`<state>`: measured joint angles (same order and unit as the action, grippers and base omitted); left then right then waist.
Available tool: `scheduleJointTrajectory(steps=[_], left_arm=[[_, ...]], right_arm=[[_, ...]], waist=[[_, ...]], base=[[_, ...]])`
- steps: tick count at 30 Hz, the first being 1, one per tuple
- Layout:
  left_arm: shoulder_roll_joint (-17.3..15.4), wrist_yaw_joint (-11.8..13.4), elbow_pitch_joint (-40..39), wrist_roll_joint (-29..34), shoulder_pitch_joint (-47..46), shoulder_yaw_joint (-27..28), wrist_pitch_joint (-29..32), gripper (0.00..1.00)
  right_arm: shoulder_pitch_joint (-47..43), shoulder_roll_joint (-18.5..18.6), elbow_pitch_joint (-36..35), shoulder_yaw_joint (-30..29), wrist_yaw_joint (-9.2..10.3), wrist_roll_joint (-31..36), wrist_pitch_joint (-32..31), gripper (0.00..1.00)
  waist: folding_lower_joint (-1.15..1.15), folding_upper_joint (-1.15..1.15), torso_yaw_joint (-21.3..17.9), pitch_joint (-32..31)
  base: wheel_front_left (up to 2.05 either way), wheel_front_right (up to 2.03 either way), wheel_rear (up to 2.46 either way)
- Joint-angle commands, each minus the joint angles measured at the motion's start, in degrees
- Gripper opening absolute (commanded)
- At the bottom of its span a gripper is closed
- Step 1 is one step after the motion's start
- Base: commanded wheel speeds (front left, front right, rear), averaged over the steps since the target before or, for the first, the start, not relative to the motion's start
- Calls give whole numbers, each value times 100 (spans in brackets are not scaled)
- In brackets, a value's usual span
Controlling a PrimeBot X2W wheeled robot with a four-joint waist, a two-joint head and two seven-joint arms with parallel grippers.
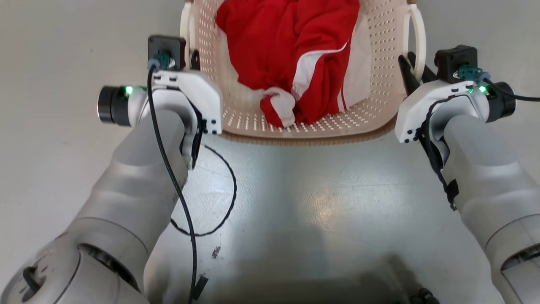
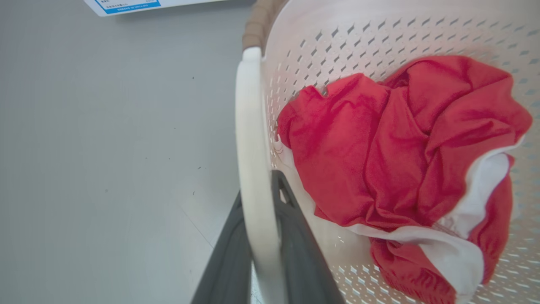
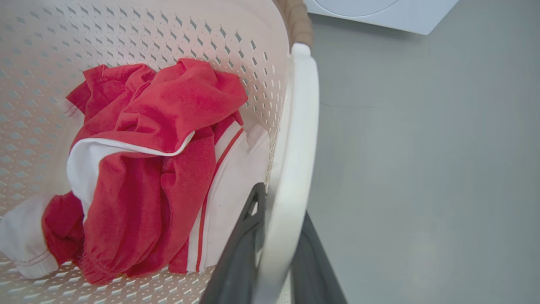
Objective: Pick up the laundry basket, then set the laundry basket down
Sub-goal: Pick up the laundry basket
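The laundry basket [image 1: 379, 88] is cream-white and perforated, with a brown woven-look rim, and lies straight ahead on the grey floor. Red and white clothes [image 1: 291, 46] lie inside it. My left gripper [image 1: 193, 58] is at the basket's left loop handle [image 1: 185, 25]. In the left wrist view its two dark fingers [image 2: 295, 236] press on either side of that white handle [image 2: 249, 126]. My right gripper [image 1: 408, 63] is at the right loop handle [image 1: 419, 33]. In the right wrist view its fingers [image 3: 236, 253] clamp that handle [image 3: 299, 126] the same way.
A white washing machine [image 3: 379, 12] stands just beyond the basket. A white panel with a blue label [image 2: 126, 5] shows past the left handle. A loose black cable [image 1: 228, 181] loops over the floor near my left forearm.
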<state>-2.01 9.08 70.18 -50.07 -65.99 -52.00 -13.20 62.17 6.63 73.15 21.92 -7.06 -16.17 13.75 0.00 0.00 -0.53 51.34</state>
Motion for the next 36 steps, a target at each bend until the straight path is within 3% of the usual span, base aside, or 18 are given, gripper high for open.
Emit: scheduleJointTrajectory(steps=[1, 17, 36], left_arm=[[-87, 48, -60, -24, 80, 19, -59, 0], [-87, 67, -125, -393, 1117, -350, 173, 0], [-87, -238, -136, -1002, 2953, -757, 521, 0]], right_arm=[[-368, -167, -24, 134, -43, 35, 10, 0], [-1243, -221, 69, 159, -43, -136, -346, 0], [-2731, -366, 79, 458, -43, -448, -1269, 0]], waist=[[0, 0, -10, -70], [0, 0, 2, -1475], [0, 0, -138, -3810]], base=[[0, 0, 0], [0, 0, 0], [0, 0, 0]])
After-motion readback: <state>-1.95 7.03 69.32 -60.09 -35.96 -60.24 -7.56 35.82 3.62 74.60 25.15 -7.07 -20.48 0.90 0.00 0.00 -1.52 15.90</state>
